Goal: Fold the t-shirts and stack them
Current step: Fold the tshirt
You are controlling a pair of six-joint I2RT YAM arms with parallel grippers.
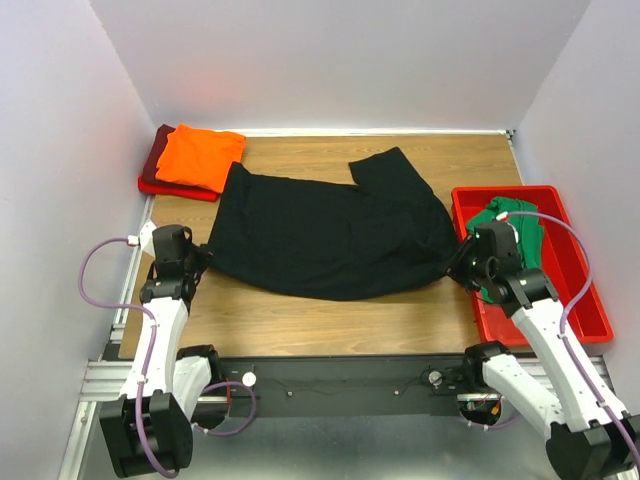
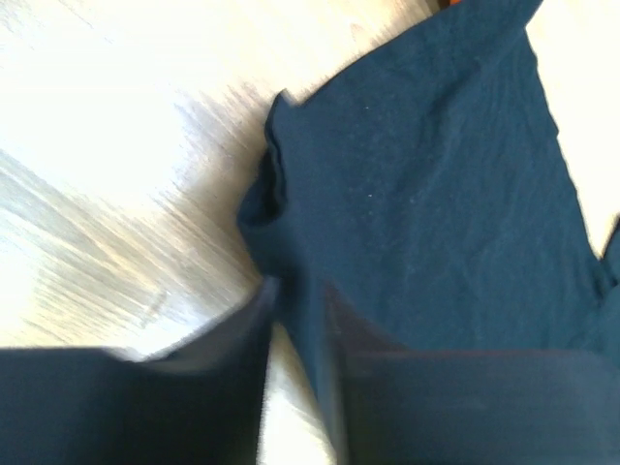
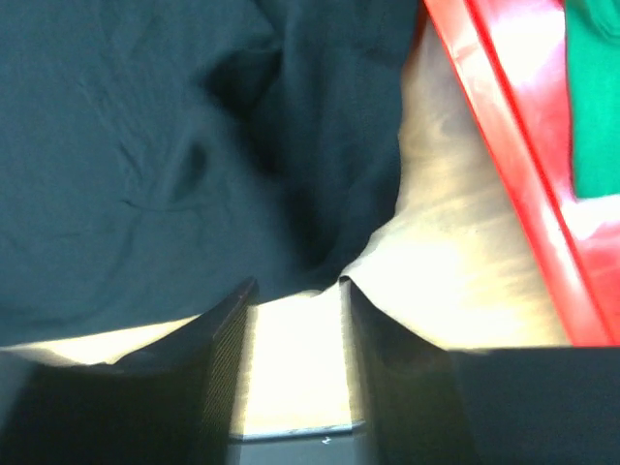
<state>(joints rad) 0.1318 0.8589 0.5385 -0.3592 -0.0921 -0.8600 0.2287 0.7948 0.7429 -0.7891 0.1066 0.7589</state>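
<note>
Left fingers (image 2: 295, 320) parted over black t-shirt (image 1: 330, 235) hem near left edge of wooden surface (image 1: 300, 320); right fingers (image 3: 295, 320) parted at shirt's right end, beside red bin (image 1: 575, 290) with green shirt (image 1: 515, 225); orange shirt (image 1: 200, 155) on dark red shirt (image 1: 155, 165), far-left corner

Five shirts: one black (image 1: 330, 235) spread on the table (image 1: 300, 320), one orange (image 1: 200, 156) atop one dark red (image 1: 158, 160) atop one bright red at the far left corner, one green (image 1: 520, 225) in the bin. One red bin (image 1: 580, 290). Two arms, two grippers.
</note>
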